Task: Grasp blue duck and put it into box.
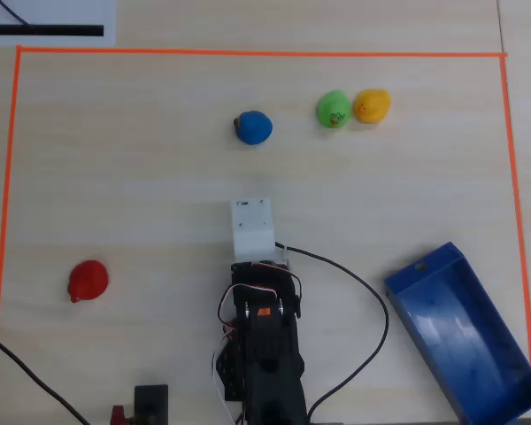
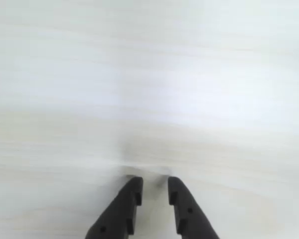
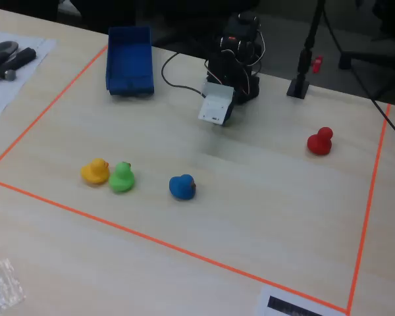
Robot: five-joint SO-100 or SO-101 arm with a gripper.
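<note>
Presently the black two-finger gripper hangs empty over bare table, fingers barely apart; the small rounded bright-blue rubber duck sits well ahead, untouched. Reach forward, widen, straddle its body squarely; the long dark-blue plastic box waits apart.

Box: lower right corner was cut off by the overhead view's edge.
Gripper: only the two dark finger ends were shown in the wrist view, the rest cut off at the bottom edge; in the overhead and fixed views the fingers were hidden under the white camera housing.
Table: rendered blurred and washed out in the wrist view.
Arm base: cut off at the overhead view's bottom edge.
Blue duck: beak too small to be made out clearly.
</note>
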